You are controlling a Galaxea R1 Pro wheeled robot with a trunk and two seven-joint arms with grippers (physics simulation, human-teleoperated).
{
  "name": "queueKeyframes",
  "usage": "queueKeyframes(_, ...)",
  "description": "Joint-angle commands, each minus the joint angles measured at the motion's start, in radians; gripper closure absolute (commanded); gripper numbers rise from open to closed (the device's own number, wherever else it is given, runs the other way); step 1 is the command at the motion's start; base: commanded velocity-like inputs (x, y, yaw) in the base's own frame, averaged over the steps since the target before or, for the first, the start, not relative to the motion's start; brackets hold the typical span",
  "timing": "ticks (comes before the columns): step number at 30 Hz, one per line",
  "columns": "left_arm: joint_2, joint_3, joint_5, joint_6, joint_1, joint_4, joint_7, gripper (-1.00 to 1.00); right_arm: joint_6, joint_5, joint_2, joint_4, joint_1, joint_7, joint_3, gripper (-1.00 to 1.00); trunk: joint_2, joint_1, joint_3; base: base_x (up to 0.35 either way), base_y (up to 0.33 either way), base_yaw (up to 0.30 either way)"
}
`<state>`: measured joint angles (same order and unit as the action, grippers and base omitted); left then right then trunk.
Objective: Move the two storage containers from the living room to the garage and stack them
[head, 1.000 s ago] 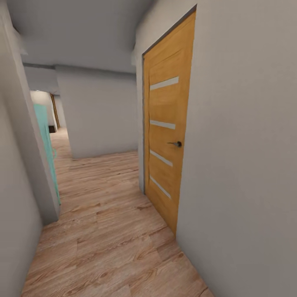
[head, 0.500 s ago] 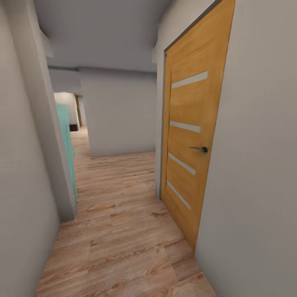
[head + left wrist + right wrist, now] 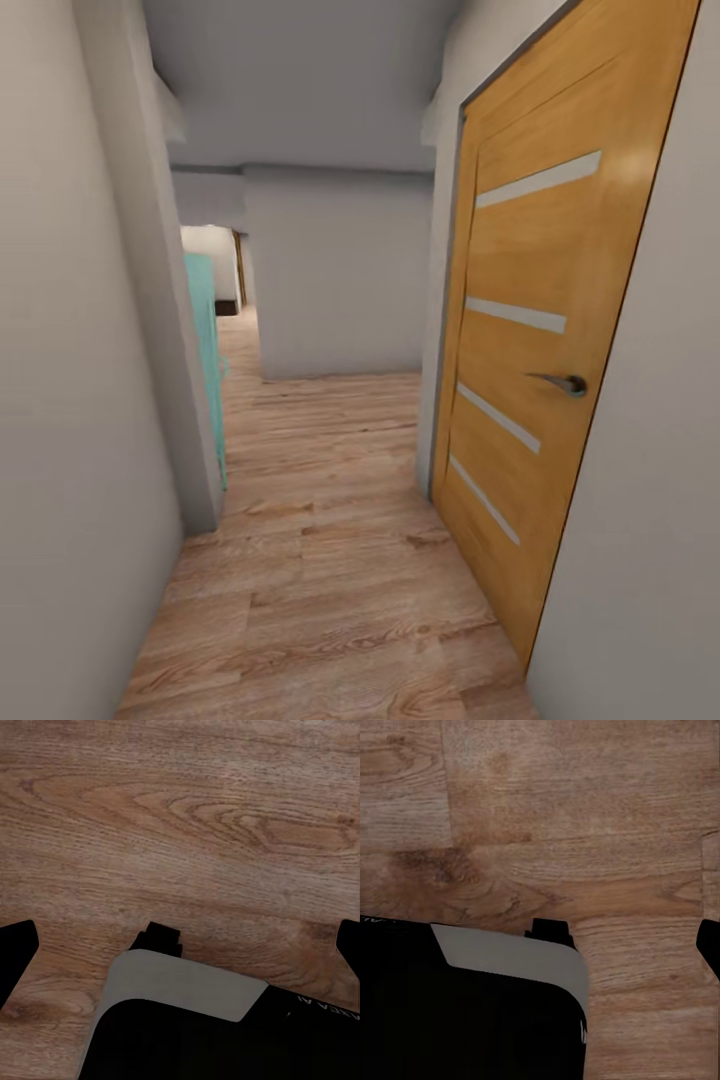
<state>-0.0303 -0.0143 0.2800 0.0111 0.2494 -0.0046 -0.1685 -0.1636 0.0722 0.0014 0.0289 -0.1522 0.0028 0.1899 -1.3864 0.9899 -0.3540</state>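
A narrow hallway of light wood plank flooring [image 3: 330, 560] is bounded by a grey wall [image 3: 70, 400] on the left and, on the right, by a shut orange wooden door [image 3: 540, 340] with a dark lever handle [image 3: 562, 381]; open floor runs far ahead to a white wall [image 3: 340, 270], past a teal panel [image 3: 205, 350] at the left corner. The left gripper [image 3: 180, 937] and right gripper [image 3: 626, 934] are held above bare planks with fingers spread wide, nothing between them. Partial pale lettering on the robot's black base [image 3: 225, 1042] cannot be read, and no storage container is seen.
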Motion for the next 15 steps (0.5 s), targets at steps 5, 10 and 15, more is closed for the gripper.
queueKeyframes(5, -0.002, -0.001, 0.004, 0.001, 0.001, 0.0, -0.002, -1.0, -0.005, 0.008, 0.0, 0.003, -0.001, 0.0, 0.008, -1.0, -0.001, 0.001, -0.001, 0.321, 0.0, 0.27)
queueKeyframes(10, -0.002, -0.001, 0.003, 0.001, 0.001, 0.0, -0.003, -1.0, -0.005, 0.008, 0.0, 0.003, -0.001, 0.0, 0.008, -1.0, -0.001, 0.001, -0.001, 0.321, 0.0, 0.27)
queueKeyframes(15, -0.002, -0.001, 0.002, 0.001, 0.001, 0.0, -0.003, -1.0, -0.005, 0.008, 0.0, 0.003, -0.001, 0.0, 0.008, -1.0, -0.001, 0.001, -0.001, 0.321, 0.0, 0.27)
